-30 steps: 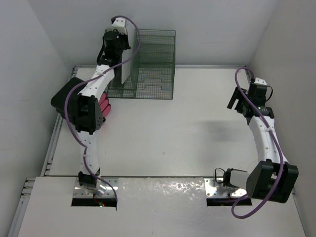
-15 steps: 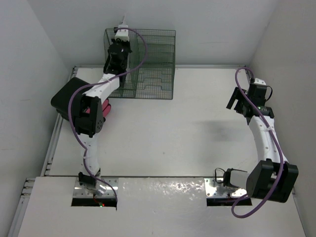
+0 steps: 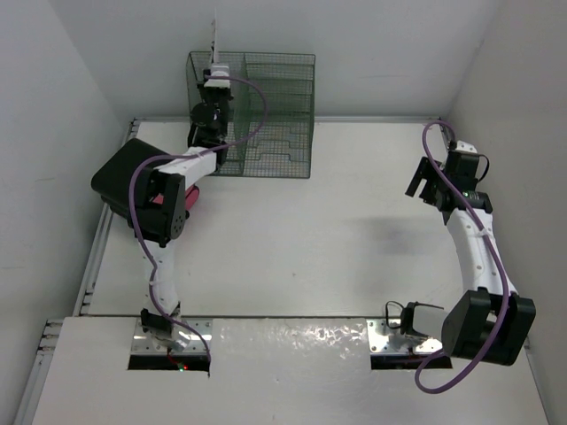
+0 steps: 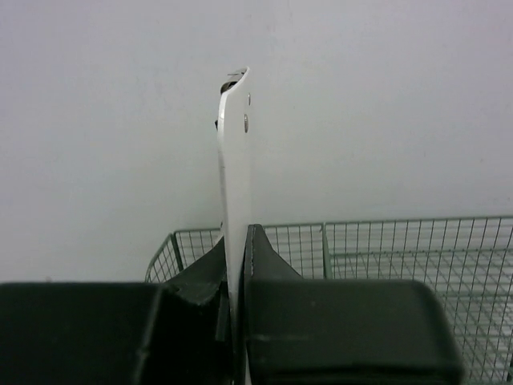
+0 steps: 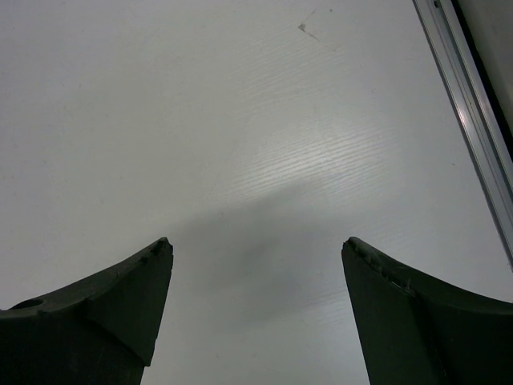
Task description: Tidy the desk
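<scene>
The white desk (image 3: 310, 239) lies between white walls. My left gripper (image 3: 215, 78) is shut on a thin white board (image 3: 213, 40), which it holds upright and edge-on over the left end of a green wire rack (image 3: 275, 115) at the back wall. In the left wrist view the board (image 4: 234, 160) rises from between the fingers (image 4: 264, 257) of the gripper (image 4: 238, 237), with the rack (image 4: 401, 257) below and behind it. My right gripper (image 3: 425, 181) is open and empty above the bare desk (image 5: 240, 120) at the right, and it also shows in the right wrist view (image 5: 256, 241).
A pink thing (image 3: 190, 197) lies on the desk under my left arm. A black object (image 3: 117, 173) sits at the left edge. A metal rail (image 5: 473, 120) runs along the right side. The rack has several compartments.
My left gripper has turned with the board and shifted only a little, still above the rack's left end, and the board now stands edge-on. The right arm has not moved.
</scene>
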Motion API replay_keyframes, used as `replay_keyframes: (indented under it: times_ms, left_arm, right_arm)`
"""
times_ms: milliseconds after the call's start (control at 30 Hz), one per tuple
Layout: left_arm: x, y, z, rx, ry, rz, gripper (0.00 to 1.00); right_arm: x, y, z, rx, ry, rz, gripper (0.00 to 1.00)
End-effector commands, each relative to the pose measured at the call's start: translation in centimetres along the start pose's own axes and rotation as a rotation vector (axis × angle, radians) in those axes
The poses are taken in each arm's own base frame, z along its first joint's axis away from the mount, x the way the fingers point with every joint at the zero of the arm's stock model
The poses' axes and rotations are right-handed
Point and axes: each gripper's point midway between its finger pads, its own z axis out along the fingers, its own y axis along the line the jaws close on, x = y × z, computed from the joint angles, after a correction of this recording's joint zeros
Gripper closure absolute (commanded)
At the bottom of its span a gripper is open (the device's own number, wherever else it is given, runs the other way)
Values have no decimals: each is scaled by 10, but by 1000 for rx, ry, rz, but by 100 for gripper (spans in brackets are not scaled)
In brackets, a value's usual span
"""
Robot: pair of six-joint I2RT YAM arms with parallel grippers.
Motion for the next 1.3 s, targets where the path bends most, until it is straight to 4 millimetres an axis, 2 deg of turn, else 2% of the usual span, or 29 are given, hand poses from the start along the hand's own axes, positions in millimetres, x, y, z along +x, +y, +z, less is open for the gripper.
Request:
replay_keyframes:
  times_ms: [0,333,433,533,633,800,867,900,933,1000,1033,1067,1100,1167,1200,1267]
  left_arm:
    - [-37,-2,6,-2,-144,-45,100]
    - [30,-26,-5,122,50,-62,99]
    - [41,-30,-8,146,86,-68,84]
    - [41,-26,-7,133,103,-67,70]
    - [35,-18,-2,98,115,-60,66]
    - [11,-3,10,37,128,-53,62]
    - [3,-3,16,48,149,-42,60]
    - [5,-11,14,105,191,-25,59]
    - [-10,-13,22,132,184,-15,55]
    - [-26,-15,26,169,205,-5,49]
    - [-33,-14,29,180,235,0,40]
    - [-40,-13,30,184,243,10,36]
    - [-54,-9,31,187,241,19,34]
    - [-68,-2,27,190,262,71,22]
    - [-83,10,25,162,271,102,17]
    - [-97,22,21,139,284,194,14]
  right_arm:
    - [-14,1,-9,-3,-49,-5,17]
    - [-4,1,-2,-10,-22,-16,16]
    - [-2,0,-2,-10,-19,-21,16]
    - [-1,1,-1,-11,-17,-22,16]
    - [-1,1,0,-13,-15,-25,16]
    - [1,2,2,-20,-11,-29,16]
    - [2,2,2,-22,-11,-28,15]
    - [3,2,3,-25,-7,-28,15]
    - [3,3,3,-29,-8,-29,15]
    - [4,5,4,-40,-3,-28,15]
    - [5,6,4,-43,3,-29,15]
    - [6,6,5,-46,5,-30,14]
    - [7,8,5,-56,8,-31,14]
    - [11,9,7,-64,25,-33,13]
    - [12,10,7,-68,35,-30,12]
    - [15,10,7,-68,68,-32,10]
